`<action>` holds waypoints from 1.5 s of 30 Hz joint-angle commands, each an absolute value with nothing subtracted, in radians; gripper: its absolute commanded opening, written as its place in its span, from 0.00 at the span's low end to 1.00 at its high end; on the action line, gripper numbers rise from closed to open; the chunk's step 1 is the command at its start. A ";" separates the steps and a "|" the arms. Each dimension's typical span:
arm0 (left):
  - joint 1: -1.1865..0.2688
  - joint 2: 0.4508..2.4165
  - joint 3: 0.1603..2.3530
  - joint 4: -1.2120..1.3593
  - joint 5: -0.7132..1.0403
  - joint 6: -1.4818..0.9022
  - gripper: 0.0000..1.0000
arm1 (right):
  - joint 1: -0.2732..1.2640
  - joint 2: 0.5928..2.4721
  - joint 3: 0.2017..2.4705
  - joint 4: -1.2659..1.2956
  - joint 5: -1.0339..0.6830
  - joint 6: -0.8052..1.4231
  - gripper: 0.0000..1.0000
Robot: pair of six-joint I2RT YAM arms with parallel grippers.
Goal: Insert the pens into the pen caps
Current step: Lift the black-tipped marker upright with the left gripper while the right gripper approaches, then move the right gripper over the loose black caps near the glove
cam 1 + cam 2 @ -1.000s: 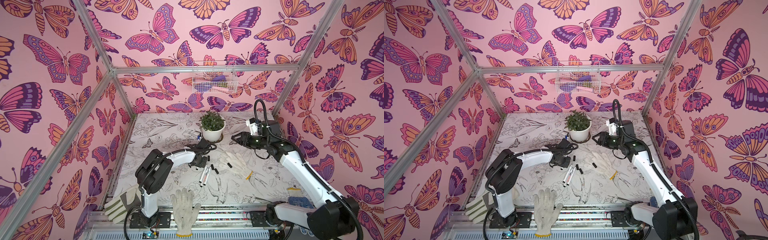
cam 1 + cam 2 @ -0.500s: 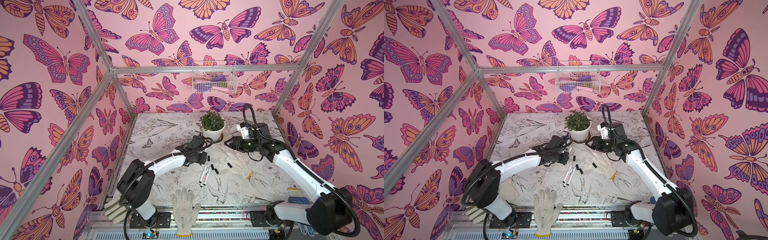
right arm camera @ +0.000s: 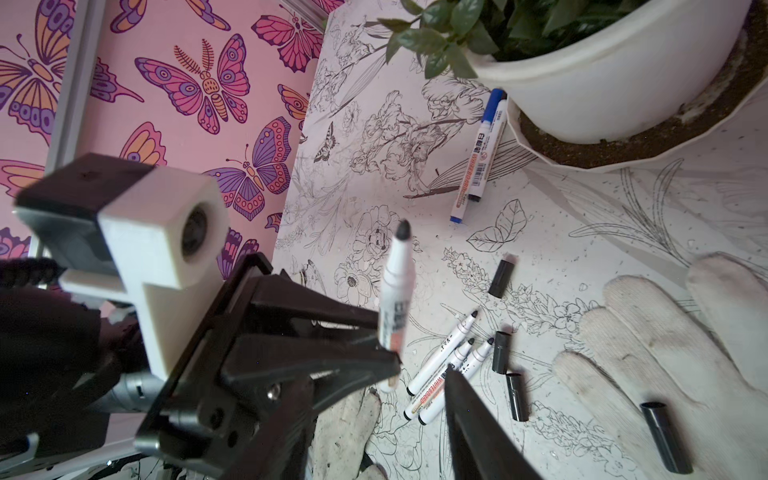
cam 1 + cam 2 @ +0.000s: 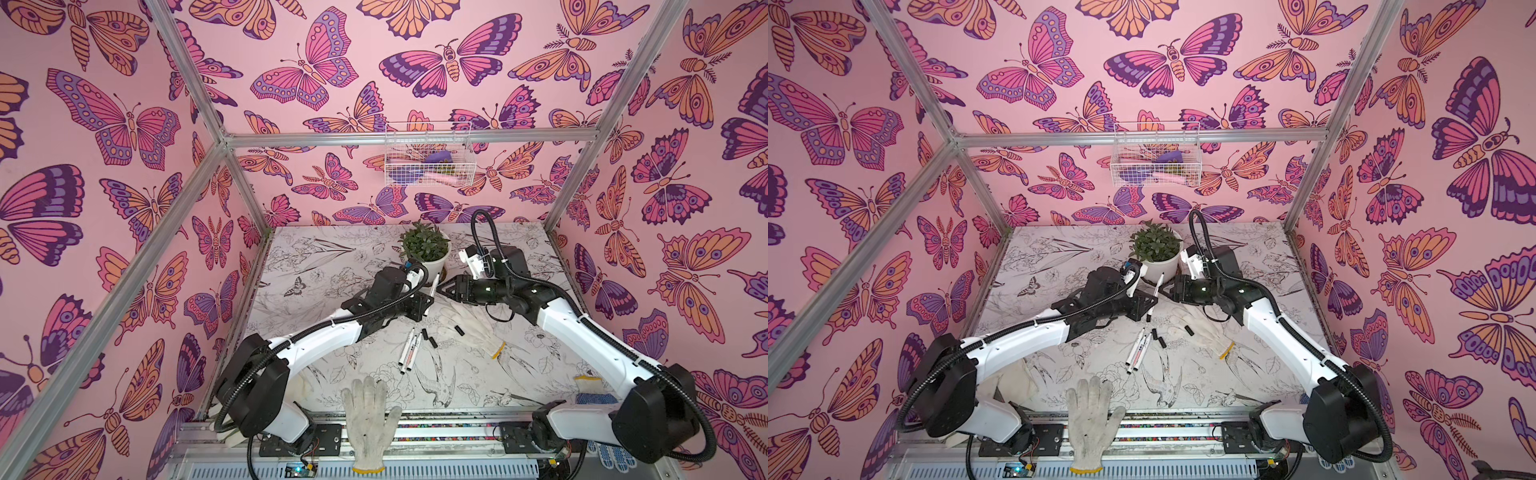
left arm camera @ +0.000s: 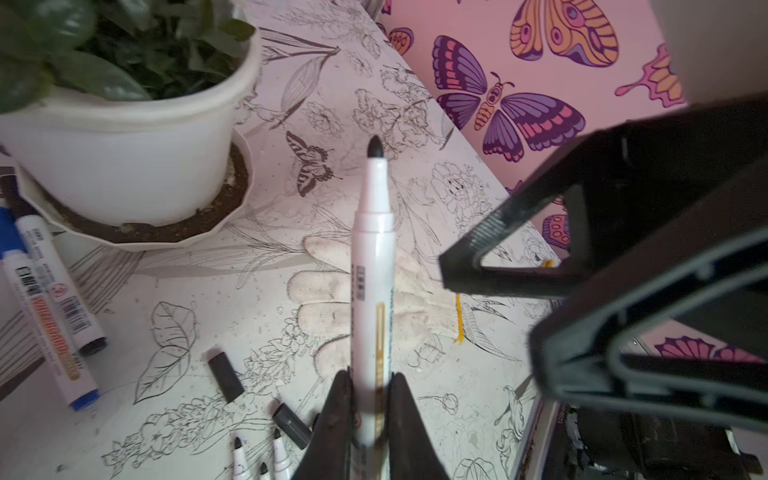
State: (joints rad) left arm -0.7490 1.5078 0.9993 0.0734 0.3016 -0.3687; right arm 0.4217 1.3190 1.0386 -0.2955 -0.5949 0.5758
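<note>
Left wrist view: left gripper [image 5: 368,388] clamped on a pen [image 5: 372,266], bare black nib pointing outward; right gripper [image 5: 490,309] just beside it, jaws parted, nothing between; both arms reach inward near the plant pot [image 4: 428,257] (two capped pens [image 3: 478,158] lie against its saucer); three uncapped pens [image 4: 409,351] and loose pen caps [image 4: 428,337] on the floral-print table [image 4: 324,266], beside a white glove [image 4: 473,332]; pink butterfly walls [image 4: 124,124].
</note>
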 commanded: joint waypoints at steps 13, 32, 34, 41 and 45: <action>-0.790 1.507 0.997 0.144 0.425 -0.260 0.00 | 0.433 1.346 1.054 -0.296 -0.541 0.550 0.15; -0.790 1.567 1.015 0.144 0.391 -0.273 0.26 | 0.431 1.322 1.082 -0.294 -0.582 0.594 0.00; -0.790 1.568 1.015 0.143 0.393 -0.273 0.21 | 0.431 1.323 1.083 -0.296 -0.584 0.593 0.00; -0.786 1.565 1.005 0.128 0.304 -0.299 0.00 | 0.425 1.311 1.085 -0.292 -0.575 0.588 0.13; -0.746 1.551 0.948 0.109 0.082 -0.431 0.00 | 0.425 1.260 1.053 -0.277 -0.509 0.568 0.55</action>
State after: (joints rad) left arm -0.7868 1.5551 0.9928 0.1375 0.2733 -0.3283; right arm 0.4278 1.3270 1.0443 -0.2981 -0.5472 0.5949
